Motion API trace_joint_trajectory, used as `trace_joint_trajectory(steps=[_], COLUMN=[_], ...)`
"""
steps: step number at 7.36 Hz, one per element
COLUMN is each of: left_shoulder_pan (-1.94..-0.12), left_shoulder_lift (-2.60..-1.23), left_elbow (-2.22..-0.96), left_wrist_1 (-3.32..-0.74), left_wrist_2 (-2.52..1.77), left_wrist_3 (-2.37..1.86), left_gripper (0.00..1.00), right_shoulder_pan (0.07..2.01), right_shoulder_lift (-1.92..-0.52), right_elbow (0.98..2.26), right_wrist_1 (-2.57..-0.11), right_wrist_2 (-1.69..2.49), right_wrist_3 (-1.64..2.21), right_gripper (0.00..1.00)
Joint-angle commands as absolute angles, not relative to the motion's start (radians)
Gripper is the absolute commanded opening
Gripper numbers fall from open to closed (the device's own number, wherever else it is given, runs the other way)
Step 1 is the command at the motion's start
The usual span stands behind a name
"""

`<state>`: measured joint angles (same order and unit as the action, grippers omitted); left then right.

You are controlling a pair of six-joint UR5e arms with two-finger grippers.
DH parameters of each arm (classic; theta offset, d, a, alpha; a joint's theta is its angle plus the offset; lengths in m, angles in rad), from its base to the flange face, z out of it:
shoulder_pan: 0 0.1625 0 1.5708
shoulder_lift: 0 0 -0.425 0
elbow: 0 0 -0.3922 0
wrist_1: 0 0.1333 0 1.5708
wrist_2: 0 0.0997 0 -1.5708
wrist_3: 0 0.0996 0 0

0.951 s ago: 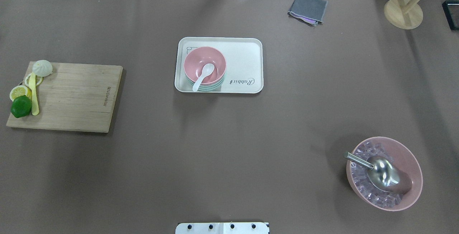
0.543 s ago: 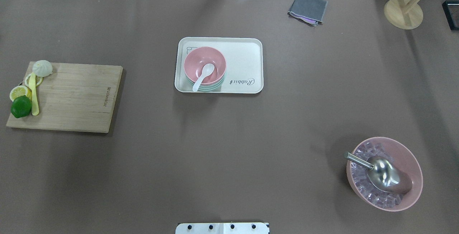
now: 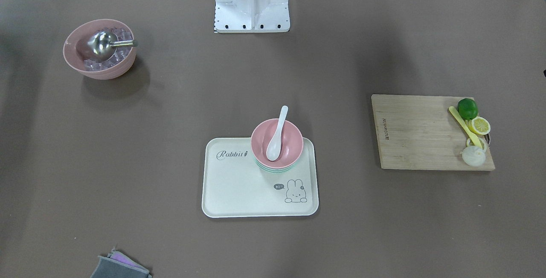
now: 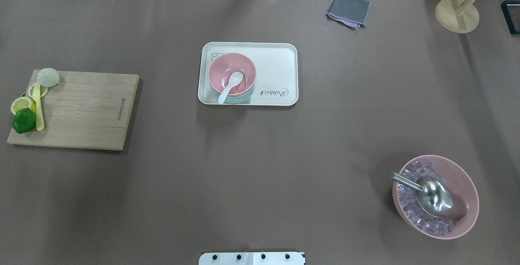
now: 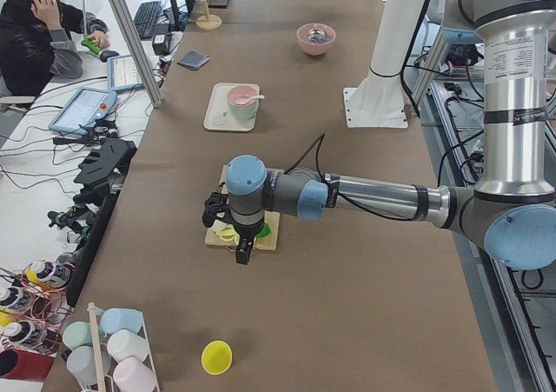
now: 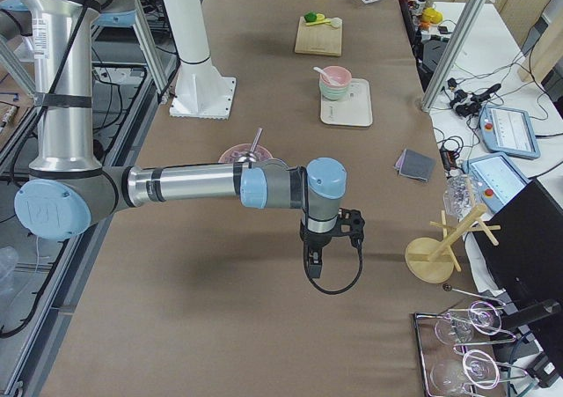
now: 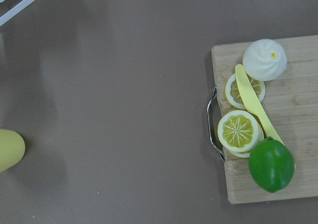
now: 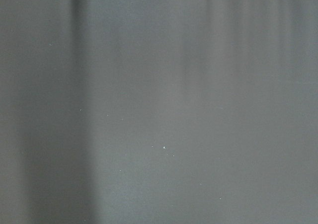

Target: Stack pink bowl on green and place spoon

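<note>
The pink bowl (image 4: 232, 72) sits stacked on the green bowl (image 4: 240, 99), whose rim shows beneath it, on the left part of a white rabbit tray (image 4: 276, 70). A white spoon (image 4: 230, 86) lies in the pink bowl, its handle over the near rim. The stack also shows in the front-facing view (image 3: 277, 141). My left gripper (image 5: 241, 255) hangs over the cutting board's outer end, far from the tray. My right gripper (image 6: 313, 268) hangs over bare table at the other end. Both show only in the side views, so I cannot tell whether they are open or shut.
A wooden cutting board (image 4: 81, 110) at the left carries a lime, lemon slices, a bun and a yellow knife. A large pink bowl of ice with a metal scoop (image 4: 435, 196) stands near right. A grey cloth (image 4: 348, 9) and a wooden stand (image 4: 457, 13) are at the far right.
</note>
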<state>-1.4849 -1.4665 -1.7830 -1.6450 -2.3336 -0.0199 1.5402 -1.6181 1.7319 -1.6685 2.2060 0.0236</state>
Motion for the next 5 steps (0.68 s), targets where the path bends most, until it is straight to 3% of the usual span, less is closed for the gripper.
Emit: trace_joint_trajectory(steps=[1,5], left_shoulder_pan=[-1.482,-1.480], left_shoulder_lift=[-1.471,-1.468], left_elbow=[-1.789,-1.786], left_wrist_1=[-1.647,-1.647], left_wrist_2=[-2.332,-2.332], left_wrist_3=[-0.020,-0.020], left_gripper=[0.98,0.98], right_shoulder_pan=[1.540,1.537], right_shoulder_lift=[-1.624,-1.635], right_elbow=[1.730,1.724], right_wrist_1=[-1.667,-1.666], right_wrist_2=[2.206,2.213], right_wrist_3=[0.028,0.020], right_gripper=[1.00,1.00])
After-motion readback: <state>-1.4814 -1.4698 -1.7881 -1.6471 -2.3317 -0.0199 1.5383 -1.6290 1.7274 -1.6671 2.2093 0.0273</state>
